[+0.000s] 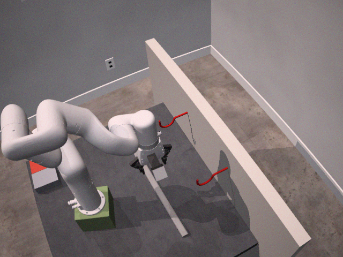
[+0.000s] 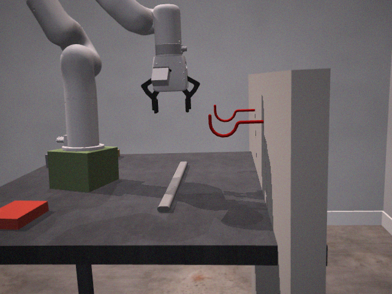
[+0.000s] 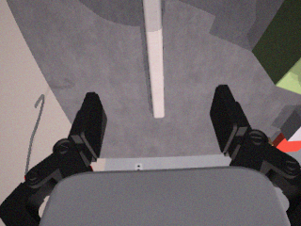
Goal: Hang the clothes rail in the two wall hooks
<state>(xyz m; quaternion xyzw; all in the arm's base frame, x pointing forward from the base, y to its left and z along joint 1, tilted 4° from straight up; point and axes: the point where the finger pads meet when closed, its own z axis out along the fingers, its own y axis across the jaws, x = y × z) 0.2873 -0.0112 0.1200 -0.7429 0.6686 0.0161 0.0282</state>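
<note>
The pincer (image 2: 171,106) hangs with its jaws spread wide and nothing between them, pointing straight down at the table (image 2: 95,221). Directly below it, well apart in height, lies the rail (image 2: 173,186), flat on the table and not yet lifted. In the wrist view the rail (image 3: 153,56) runs lengthwise away from the pincer, its near end lying between the two fingertips, so the jaws straddle the rail's width and the long axis crosses the line between them squarely. From above, the pincer (image 1: 151,163) sits over one end of the rail (image 1: 166,200) rather than its middle; most of the length stretches off to one side, roughly parallel to the wall (image 1: 221,129).

A grasp here looks likely to leave the rail end-heavy, so shifting along the axis toward the middle before descending seems the better call.

Beyond the pincer, at about fingertip height, two red hooks (image 2: 223,118) stick out of the wall, both empty.

No brand, label or writing can be read anywhere; the small marks on the wall are too fine to tell.
</note>
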